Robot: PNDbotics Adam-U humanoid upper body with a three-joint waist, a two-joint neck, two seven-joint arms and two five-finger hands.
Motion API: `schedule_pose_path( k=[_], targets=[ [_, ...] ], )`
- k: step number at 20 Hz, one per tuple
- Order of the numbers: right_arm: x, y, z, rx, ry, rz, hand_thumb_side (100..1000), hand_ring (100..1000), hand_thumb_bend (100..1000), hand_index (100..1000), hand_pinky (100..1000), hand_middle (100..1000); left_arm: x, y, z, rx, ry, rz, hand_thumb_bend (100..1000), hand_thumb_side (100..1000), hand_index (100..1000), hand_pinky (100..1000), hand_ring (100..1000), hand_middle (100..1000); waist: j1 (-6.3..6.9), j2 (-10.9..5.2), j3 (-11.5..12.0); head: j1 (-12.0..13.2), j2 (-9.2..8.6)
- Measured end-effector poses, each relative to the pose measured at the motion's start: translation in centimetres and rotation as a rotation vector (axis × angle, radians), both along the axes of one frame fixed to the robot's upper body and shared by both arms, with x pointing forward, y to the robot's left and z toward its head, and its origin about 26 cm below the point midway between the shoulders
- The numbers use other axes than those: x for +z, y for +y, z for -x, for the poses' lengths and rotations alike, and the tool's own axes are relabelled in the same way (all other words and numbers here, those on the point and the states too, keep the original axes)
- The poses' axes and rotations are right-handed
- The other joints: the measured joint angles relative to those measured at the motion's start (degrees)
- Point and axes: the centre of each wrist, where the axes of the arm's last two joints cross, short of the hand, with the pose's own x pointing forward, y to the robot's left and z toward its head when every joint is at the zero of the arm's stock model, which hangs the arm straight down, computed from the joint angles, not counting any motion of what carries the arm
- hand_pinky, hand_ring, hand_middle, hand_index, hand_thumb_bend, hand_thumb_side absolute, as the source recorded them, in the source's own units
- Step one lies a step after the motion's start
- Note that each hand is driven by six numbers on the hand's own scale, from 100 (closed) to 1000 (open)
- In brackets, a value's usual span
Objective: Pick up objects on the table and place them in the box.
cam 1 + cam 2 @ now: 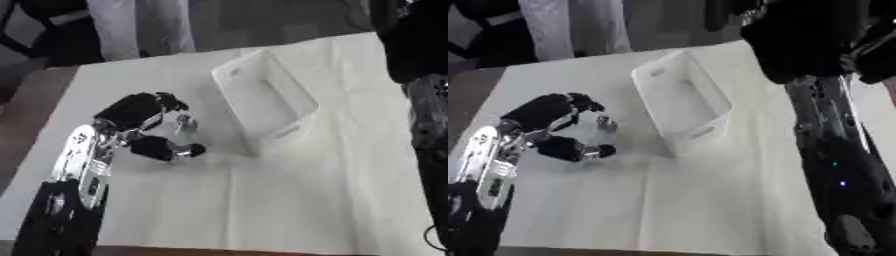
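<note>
Left eye view, from left to right. Left arm (83, 160) in from the lower left corner, silver forearm over a white cloth (262, 210). Left hand (144, 122) just above the cloth, left of the box, fingers (579, 102) curved on top and thumb (579, 150) curled below, forming an open C. Between fingers and thumb, a small silvery object (605, 121), upright, too small to make out beyond colour. Cannot tell whether fingertips touch it; not closed round it, gap visible on both sides in the right eye view. Object on the cloth, outside the box, near its left wall.

Box (262, 100) white, rectangular, at mid-table, set askew with its long side running from upper left to lower right, a handle slot in each short end. Inside seen only as white.

Right arm (833, 150) down the right edge, black, well apart from box and object. Right hand partly seen at the top right of the right eye view.
</note>
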Motion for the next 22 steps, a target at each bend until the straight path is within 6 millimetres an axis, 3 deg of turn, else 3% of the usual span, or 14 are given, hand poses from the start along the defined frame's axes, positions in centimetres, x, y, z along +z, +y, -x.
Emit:
schedule_pose_path(
  k=[1, 2, 5, 11, 22],
  targets=[
    [0.0, 0.0, 0.0, -0.001, -0.001, 0.002, 816, 816, 100, 481, 664, 930, 0.0, 0.0, 0.0, 0.014, -0.002, 0.000, 656, 989, 873, 100, 443, 673, 0.00, 0.00, 0.00, 0.00, 0.00],
    [0.0, -0.1, 0.0, -0.004, -0.001, 0.004, 817, 816, 100, 481, 664, 930, -0.1, 0.0, 0.0, 0.031, -0.005, 0.002, 658, 988, 873, 113, 451, 677, -0.01, 0.01, -0.01, 0.00, 0.00],
    [0.0, -0.2, 0.0, -0.005, -0.002, 0.006, 816, 816, 100, 480, 664, 931, -0.2, -0.1, 0.0, 0.076, -0.017, 0.007, 638, 1000, 857, 100, 346, 590, -0.02, 0.09, -0.01, -0.01, 0.00],
    [0.0, -0.2, 0.0, -0.006, -0.003, 0.006, 815, 817, 100, 478, 663, 931, -0.4, -0.4, 0.0, 0.116, -0.032, 0.033, 596, 1000, 810, 100, 248, 476, -0.02, 0.30, -0.01, -0.02, 0.00],
    [0.0, -0.3, -0.1, -0.013, -0.006, 0.014, 814, 817, 100, 478, 663, 931, -1.1, -0.8, -0.2, 0.127, -0.013, 0.029, 599, 1000, 780, 100, 219, 422, -0.01, 0.34, -0.01, -0.02, 0.00]
  ],
)
